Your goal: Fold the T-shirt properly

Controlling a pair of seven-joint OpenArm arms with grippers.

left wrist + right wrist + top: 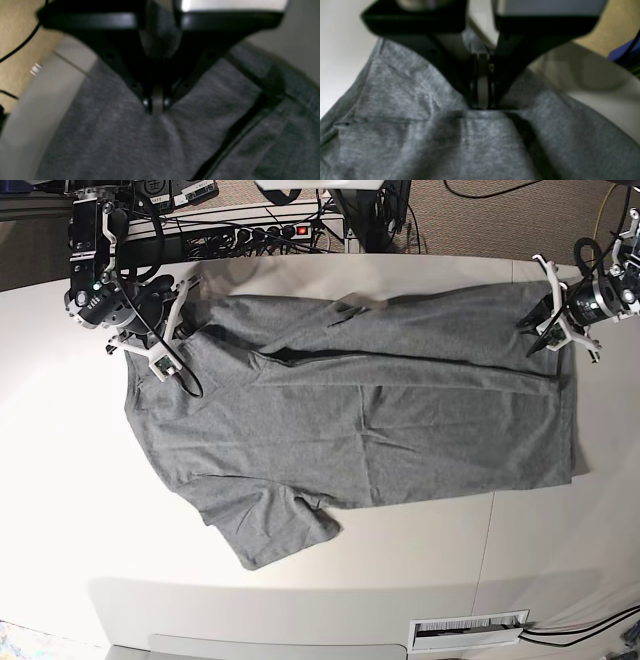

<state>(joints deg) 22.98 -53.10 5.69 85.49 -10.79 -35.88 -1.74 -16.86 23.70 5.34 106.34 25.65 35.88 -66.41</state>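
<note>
The left gripper [157,106] and right gripper [482,100] are pressed together on opposite far corners of the T-shirt [350,420], its far edge held up off the white table [60,510]. Thin cloth could be lost from either pinch if tugged unevenly.

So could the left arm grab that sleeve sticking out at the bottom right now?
Probably not yet. The left gripper is shut on the T-shirt at its far edge, and the loose sleeve lies across the table, nearer the right gripper.

T-shirt's far edge held up off table [60,480], between both pincers.
</note>
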